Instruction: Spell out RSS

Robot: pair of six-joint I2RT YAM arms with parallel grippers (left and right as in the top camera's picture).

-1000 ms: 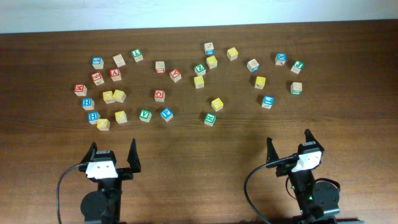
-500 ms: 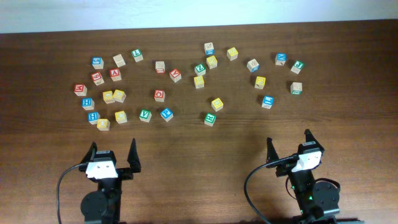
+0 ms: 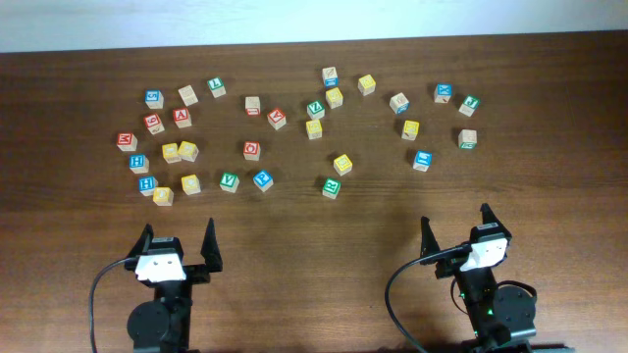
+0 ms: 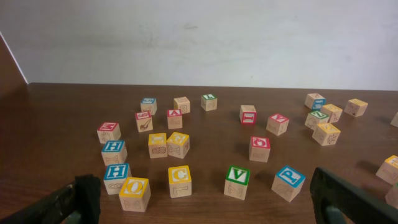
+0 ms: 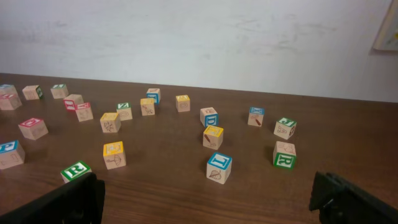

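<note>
The cube with a green R point(image 3: 332, 187) on its top face lies in the middle of the table; it shows at the lower left of the right wrist view point(image 5: 74, 170). Several yellow-faced cubes lie scattered, such as a left pair point(image 3: 180, 151) and others point(image 3: 342, 164) point(image 3: 410, 129); I cannot read an S on any. My left gripper point(image 3: 179, 241) point(image 4: 205, 205) and right gripper point(image 3: 456, 231) point(image 5: 205, 202) are both open and empty at the near edge, well short of all cubes.
A second cube with a green R on its side point(image 5: 284, 155) sits at the right point(image 3: 467, 139). Yellow O point(image 4: 134, 185), yellow C point(image 4: 180, 174), green V point(image 4: 237, 175) and blue P point(image 4: 289, 177) are nearest the left gripper. A blue cube point(image 5: 219, 163) is nearest the right gripper.
</note>
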